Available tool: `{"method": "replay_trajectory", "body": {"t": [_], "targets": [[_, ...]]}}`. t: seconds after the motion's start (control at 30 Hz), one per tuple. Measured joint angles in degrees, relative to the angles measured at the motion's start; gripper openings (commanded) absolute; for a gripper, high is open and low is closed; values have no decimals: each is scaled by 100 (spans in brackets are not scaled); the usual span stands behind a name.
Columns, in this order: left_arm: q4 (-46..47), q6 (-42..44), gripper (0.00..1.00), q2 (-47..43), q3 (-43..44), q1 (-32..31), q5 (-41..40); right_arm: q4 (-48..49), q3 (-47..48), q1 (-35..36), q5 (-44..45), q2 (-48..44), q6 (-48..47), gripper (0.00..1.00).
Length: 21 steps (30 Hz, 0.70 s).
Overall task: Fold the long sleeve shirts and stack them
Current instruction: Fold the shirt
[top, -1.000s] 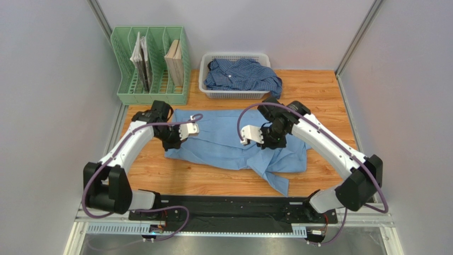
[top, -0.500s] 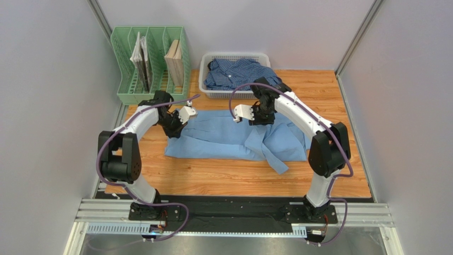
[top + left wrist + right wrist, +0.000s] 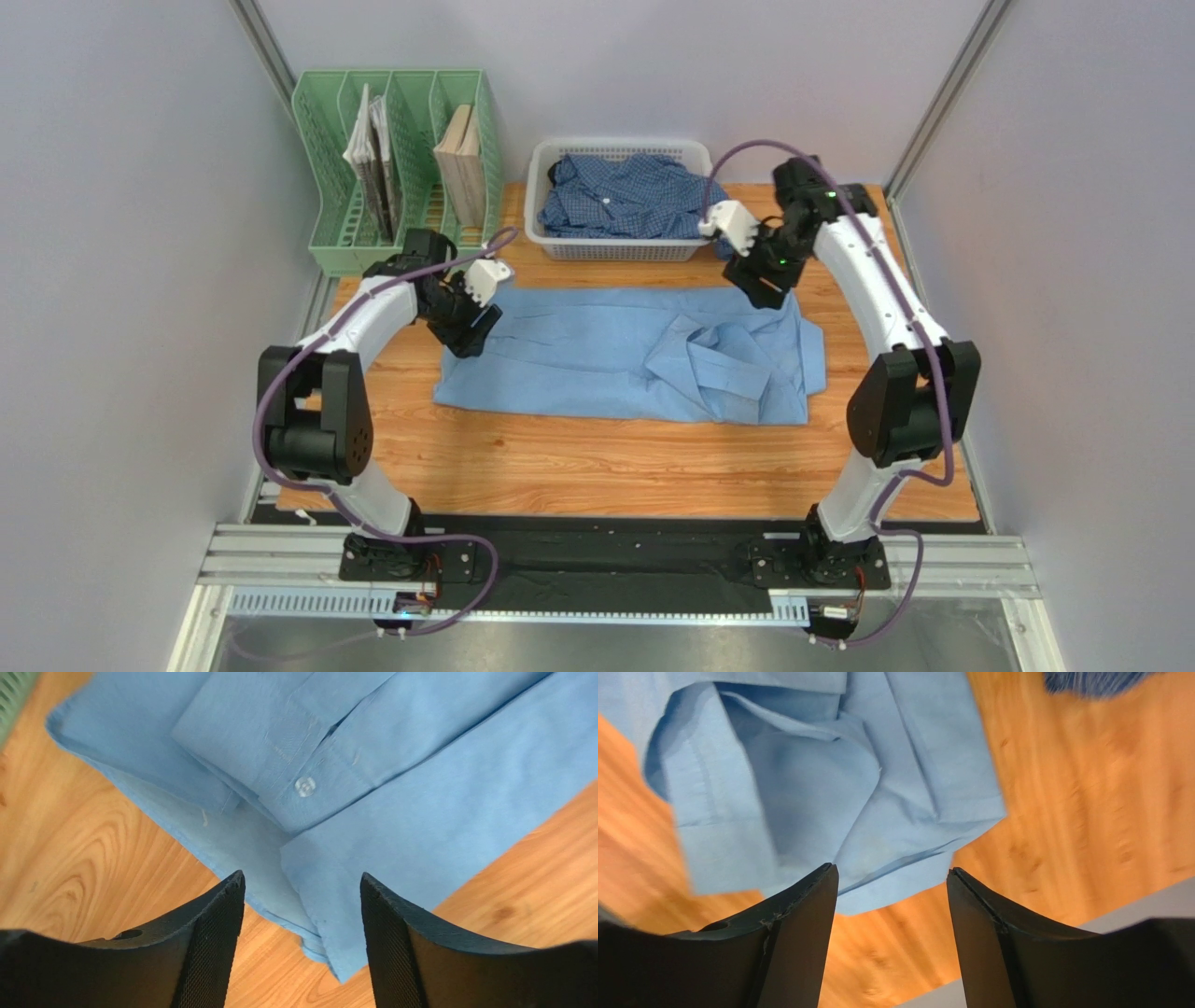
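The white slotted basket [image 3: 617,251] stands at the far side of the table [image 3: 870,462]. In it lies the darker blue checked shirt [image 3: 624,196], crumpled and not folded; a little of it hangs over the right front corner. To the left of the basket stands a green file rack [image 3: 330,210], with dark booklets [image 3: 372,161] in one inner compartment and a tan book [image 3: 460,165] in the compartment at the right.

The light sky-blue shirt [image 3: 617,357] lies spread on the table in front of both containers, mostly flat, with a sleeve folded over its right half. The left wrist view shows a cuff with a white button [image 3: 304,786].

The left hand [image 3: 300,878] hangs over the far left corner of this shirt, near the rack. Its fingers are apart and hold nothing. The right hand [image 3: 891,870] is above the far right corner of the shirt, just beside the basket, also with fingers apart and nothing between them. No object lies on the blue shirt.
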Motion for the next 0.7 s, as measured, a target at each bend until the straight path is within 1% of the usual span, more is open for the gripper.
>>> {"method": "replay_trajectory", "body": {"t": [0.07, 0.13, 0.27, 0.4, 0.43, 0.53, 0.67, 0.7], "targets": [[-20, -37, 71, -249, 4, -59, 221, -317, 96, -487, -457, -13, 317, 66], [-142, -46, 71, -490, 72, -175, 472, -527, 90, -732, -835, -13, 605, 71], [-332, -199, 71, -651, 297, -415, 988, -699, -179, -614, -1408, -105, 1147, 72], [-442, -448, 72, -688, 330, -461, 1338, -669, -1029, -166, -1530, -557, 1786, 73], [-472, -503, 72, -702, 330, -461, 1381, -614, -1294, 2, -1497, -708, 1945, 80], [-520, -669, 73, -802, 326, -450, 1506, -350, -1947, 549, -1338, -1019, 2382, 91], [-540, -852, 74, -1067, 306, -450, 1668, 221, -2594, 1257, -986, -1036, 2835, 90], [-542, -892, 74, -1115, 306, -450, 1696, 345, -2667, 1392, -896, -957, 2938, 87]]}}
